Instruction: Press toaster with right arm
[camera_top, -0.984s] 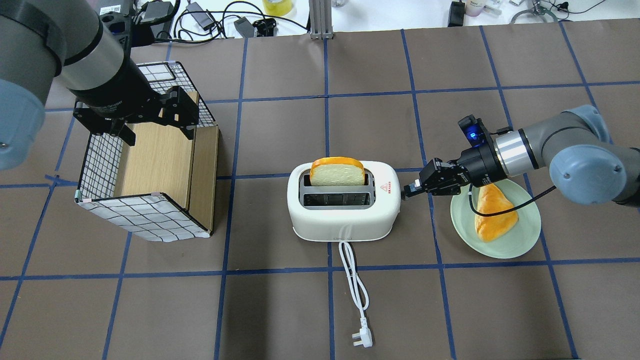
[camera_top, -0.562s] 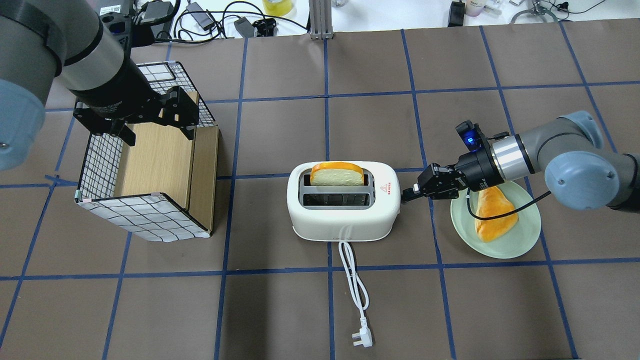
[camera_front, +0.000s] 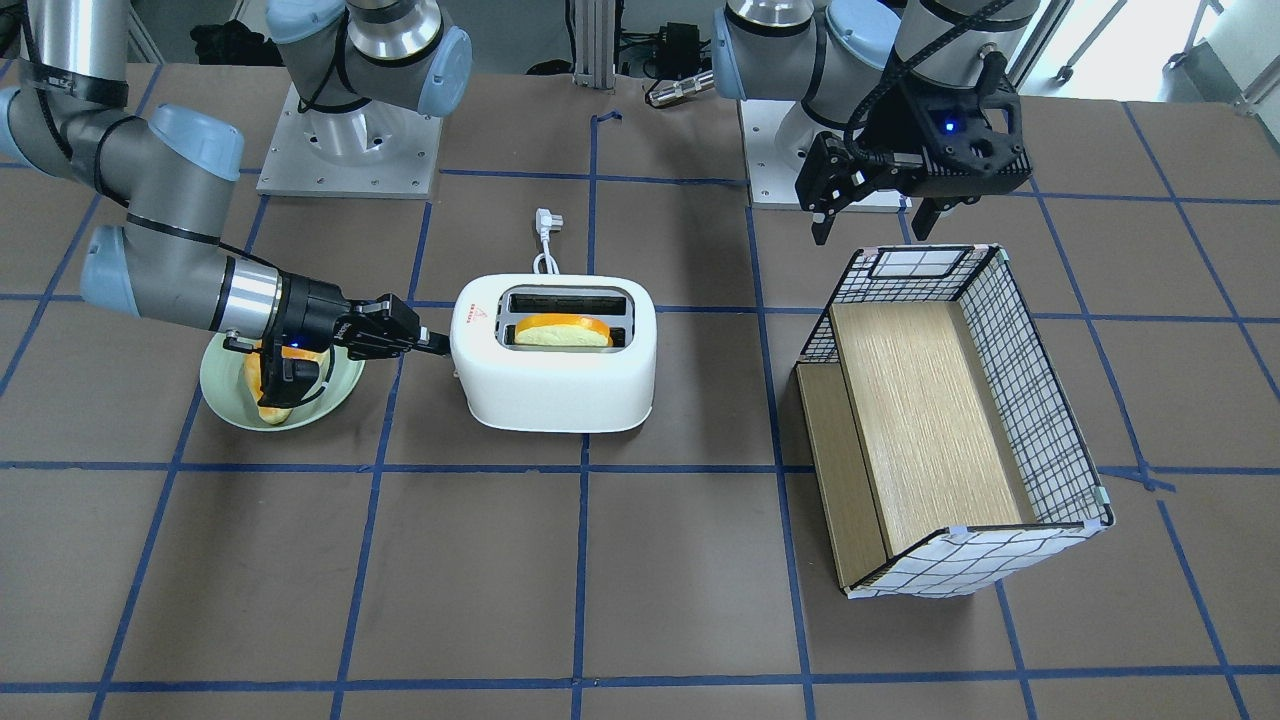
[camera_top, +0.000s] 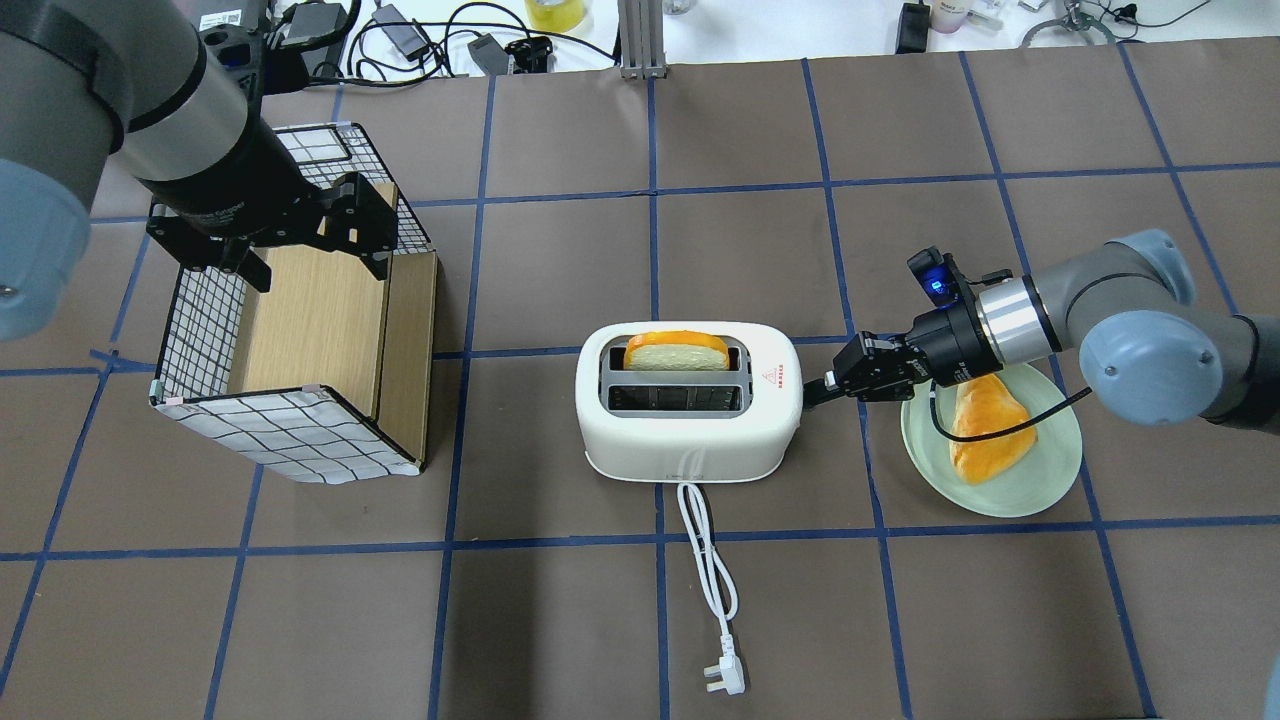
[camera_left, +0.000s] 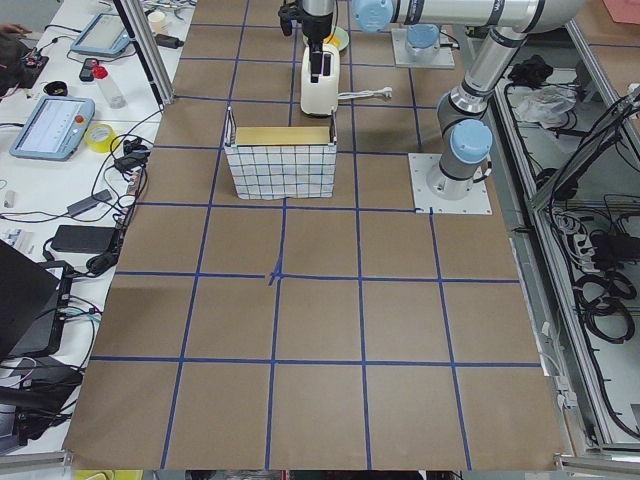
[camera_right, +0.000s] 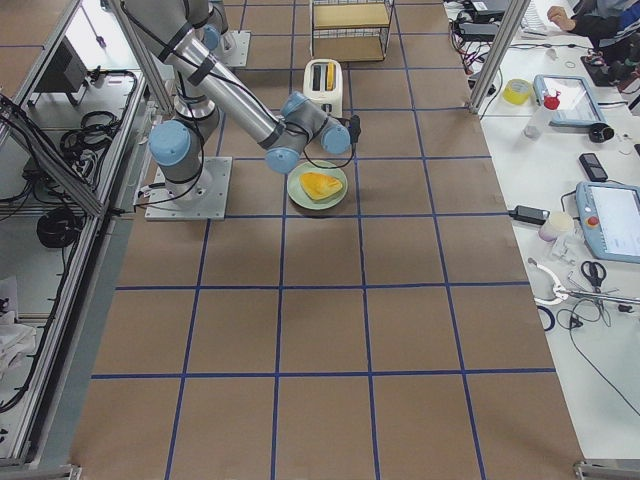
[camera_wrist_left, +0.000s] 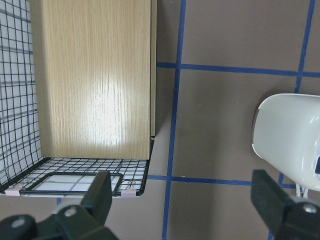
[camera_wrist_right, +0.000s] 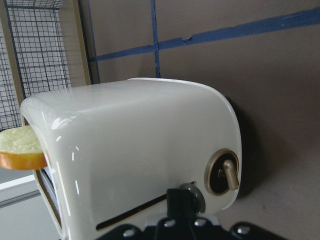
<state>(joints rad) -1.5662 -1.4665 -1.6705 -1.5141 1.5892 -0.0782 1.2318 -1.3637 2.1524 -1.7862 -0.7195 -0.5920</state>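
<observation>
The white toaster (camera_top: 690, 440) stands mid-table with a bread slice (camera_top: 676, 352) sitting low in its far slot. My right gripper (camera_top: 812, 392) is shut, and its tip rests against the toaster's right end. In the right wrist view the toaster's end (camera_wrist_right: 150, 130) fills the frame, and the gripper tip (camera_wrist_right: 186, 196) sits on the lever slot beside a small bronze knob (camera_wrist_right: 222, 172). In the front view the right gripper (camera_front: 437, 347) touches the toaster (camera_front: 550, 390). My left gripper (camera_top: 310, 250) is open and empty, held above the wire basket.
A green plate (camera_top: 1040, 480) with a bread piece (camera_top: 985, 425) lies under my right wrist. A wire basket with a wooden liner (camera_top: 290, 440) stands left of the toaster. The toaster's white cord and plug (camera_top: 725, 680) trail toward the table's near edge.
My right gripper has gone down a little at the toaster's end. The bread slice has sunk lower into the slot. The left arm has not moved.
</observation>
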